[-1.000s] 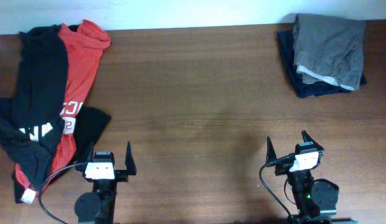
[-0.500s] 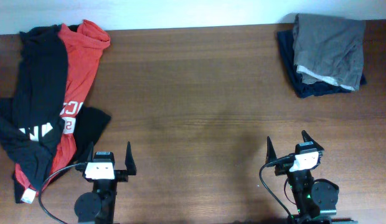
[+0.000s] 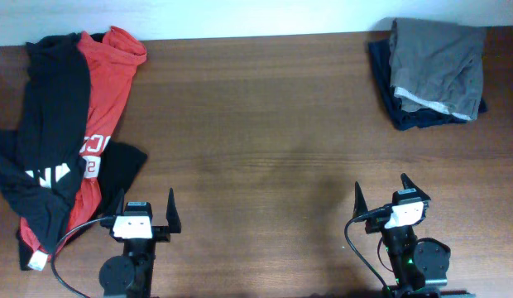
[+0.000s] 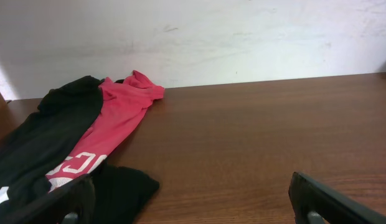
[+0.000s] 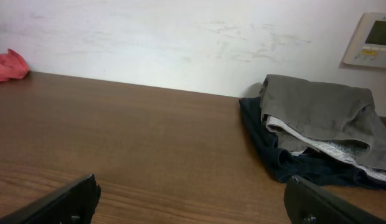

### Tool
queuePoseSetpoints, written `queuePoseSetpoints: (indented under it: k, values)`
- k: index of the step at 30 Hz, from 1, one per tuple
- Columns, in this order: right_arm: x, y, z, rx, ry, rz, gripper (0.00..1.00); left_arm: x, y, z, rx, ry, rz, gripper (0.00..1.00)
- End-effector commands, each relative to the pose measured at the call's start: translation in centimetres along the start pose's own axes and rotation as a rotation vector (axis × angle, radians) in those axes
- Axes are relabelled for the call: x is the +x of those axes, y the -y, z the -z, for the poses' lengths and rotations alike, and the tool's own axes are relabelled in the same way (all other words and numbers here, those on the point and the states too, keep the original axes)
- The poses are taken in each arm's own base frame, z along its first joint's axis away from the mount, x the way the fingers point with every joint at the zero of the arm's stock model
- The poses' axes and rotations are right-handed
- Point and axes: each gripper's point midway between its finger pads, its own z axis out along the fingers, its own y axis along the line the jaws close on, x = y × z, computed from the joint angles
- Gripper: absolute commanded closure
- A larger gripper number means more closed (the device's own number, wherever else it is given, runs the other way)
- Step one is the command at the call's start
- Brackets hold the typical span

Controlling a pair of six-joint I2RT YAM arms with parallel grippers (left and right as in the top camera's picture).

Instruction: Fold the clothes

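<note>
Overhead: two loose T-shirts lie heaped at the left end of the tabletop (image 3: 256, 124). The black T-shirt (image 3: 50, 124) with white block letters is draped partly over the red T-shirt (image 3: 107, 83), which has white letters too. They overlap and are crumpled, with nothing folded about them. In the far right corner there's one small stack: a gray folded garment (image 3: 434, 58) on top of a navy one (image 3: 414, 117). Both arms sit at the near edge. The left fingers (image 3: 171, 211) are spread wide just beside the shirt heap but not touching it. The right fingers (image 3: 358, 203) are also spread, well apart from the stack.

Left wrist: both fingers poke in at the bottom corners, wide apart with nothing between them. The red and black shirts lie ahead to the left, running back to the white wall (image 4: 193, 37).

Right wrist: same deal, with two fingertips at the bottom corners, spread and holding nothing. The gray-over-navy stack is ahead on the right, and a pale striped layer (image 5: 317, 146) peeks out between the two. I can't tell if that's a third piece. There's one wall panel (image 5: 370, 40) at the upper right, and a bit of the red shirt at the far left.
</note>
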Motion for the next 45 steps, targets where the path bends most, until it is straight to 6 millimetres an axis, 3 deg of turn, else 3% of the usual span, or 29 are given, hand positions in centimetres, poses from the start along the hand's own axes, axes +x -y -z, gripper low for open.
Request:
queuePoseSetpoints:
  k: [1,13,17,22,26,31,37,45]
  values:
    - [0.3,0.0,0.0,0.002,-0.006,0.007,0.01,0.2,-0.1,0.0,-0.002,0.0,-0.009,0.01]
    - [0.3,0.0,0.0,0.002,-0.006,0.007,0.02,0.1,-0.1,0.0,-0.003,0.002,-0.009,0.01]
    - [0.2,0.0,0.0,0.002,-0.002,0.008,0.01,-1.5,-1.0,0.1,-0.056,0.066,-0.009,0.01]
    - [-0.3,0.0,0.0,0.003,0.019,0.01,0.01,-1.5,-0.9,0.1,-0.051,0.067,-0.009,0.01]
    - [-1.7,-0.4,0.1,-0.022,0.076,0.017,0.01,-1.6,-0.6,0.1,-0.029,0.071,0.006,0.01]
    - [-3.6,-0.7,0.4,-0.049,0.135,-0.052,0.01,-3.6,0.3,0.6,0.026,0.104,0.002,0.01]
    - [-6.6,-1.3,1.3,-0.088,0.179,-0.041,0.01,-3.8,0.3,0.8,0.03,0.044,0.006,0.01]
    - [-9.8,-1.5,1.1,-0.123,0.102,-0.053,0.01,-7.8,0.0,-0.1,0.032,0.004,0.007,0.01]
